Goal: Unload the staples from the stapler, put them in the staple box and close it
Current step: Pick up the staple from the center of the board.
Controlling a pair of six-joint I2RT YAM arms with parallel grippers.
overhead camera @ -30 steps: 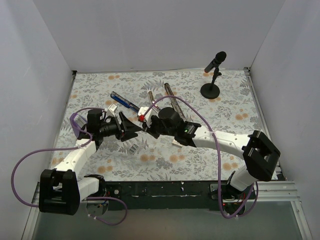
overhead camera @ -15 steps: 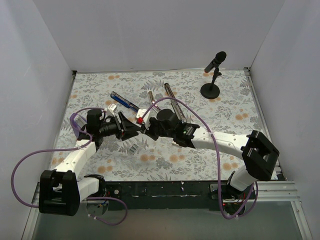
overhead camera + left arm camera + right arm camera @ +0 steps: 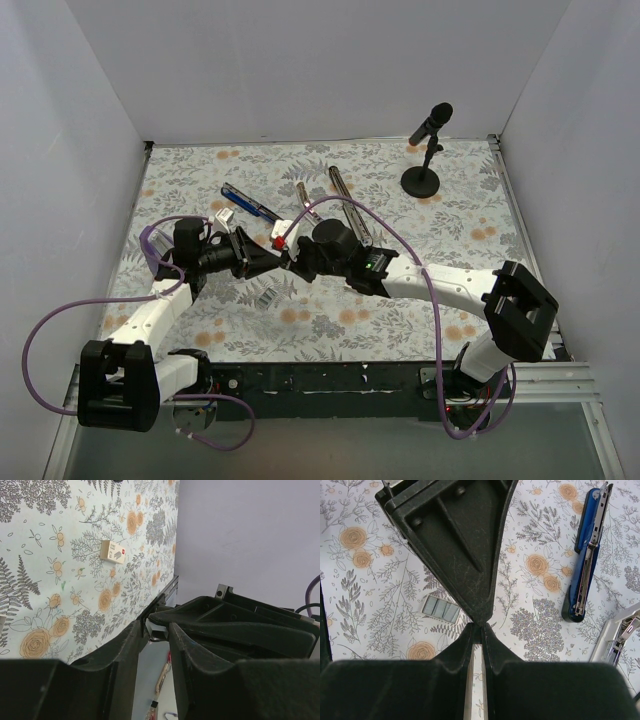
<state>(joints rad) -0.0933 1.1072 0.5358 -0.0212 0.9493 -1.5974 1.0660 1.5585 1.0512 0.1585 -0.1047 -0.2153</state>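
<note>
My left gripper point(image 3: 270, 262) and right gripper point(image 3: 291, 262) meet tip to tip above the floral mat. In the left wrist view my left gripper point(image 3: 157, 630) has a small grey block of staples point(image 3: 159, 626) pinched between its tips, right under the right gripper's tip. In the right wrist view my right gripper point(image 3: 477, 630) is nearly shut on a thin piece, touching the left gripper's fingers point(image 3: 455, 545). The blue-and-black stapler point(image 3: 250, 203) lies opened at the back left and also shows in the right wrist view point(image 3: 587, 555). A second staples block point(image 3: 440, 608) lies on the mat.
A microphone on a round stand point(image 3: 425, 160) is at the back right. Long metal and dark strips point(image 3: 348, 208) lie behind the right arm. A silvery-white piece with a red mark point(image 3: 620, 635) is part of the right gripper. A small cream box point(image 3: 112, 551) lies under the right forearm.
The right gripper has moved left and closed the gap to the left gripper. Their tips now touch. The stapler and the loose staples block have not moved.
</note>
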